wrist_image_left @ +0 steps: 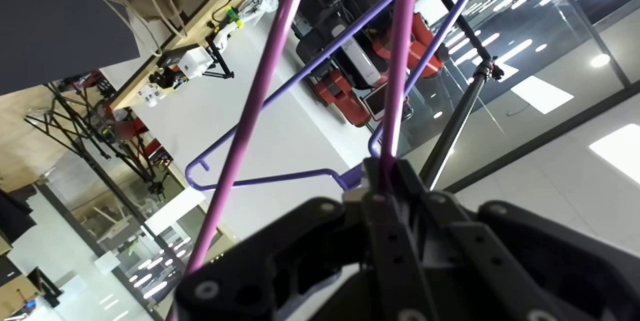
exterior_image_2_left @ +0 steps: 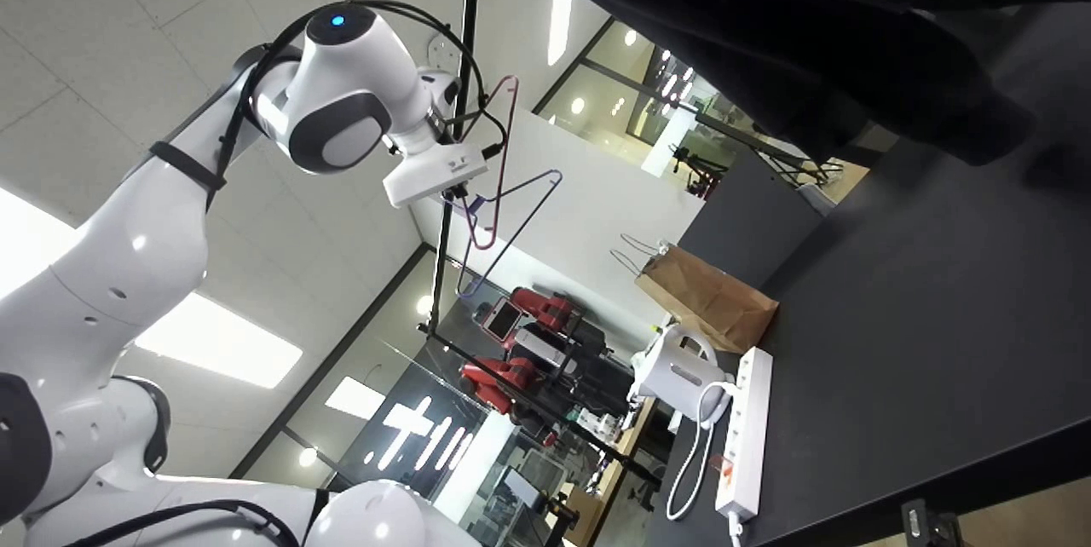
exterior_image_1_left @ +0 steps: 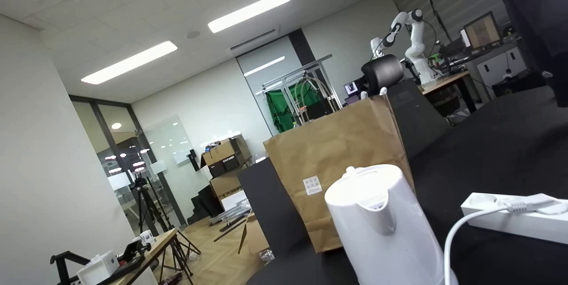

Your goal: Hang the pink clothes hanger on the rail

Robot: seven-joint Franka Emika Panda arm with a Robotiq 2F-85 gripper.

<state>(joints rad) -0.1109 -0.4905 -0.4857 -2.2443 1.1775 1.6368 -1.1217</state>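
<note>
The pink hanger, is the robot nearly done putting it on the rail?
Grabbing looks done: the pincer is shut on the pink hanger. In hand: it holds the hanger up near the rail. Left, probably: hooking it on, if that hasn't happened, then opening up to let go. I can't clearly tell from these pictures whether it's hooked on yet.

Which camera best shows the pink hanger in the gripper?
The wrist view: the pink hanger shows largest there, a bar held in the gripper, though part runs out of frame. In an exterior view the hanger is smaller and partly hidden near the grip. In an exterior view with the white kettle up close, it doesn't show.
</note>
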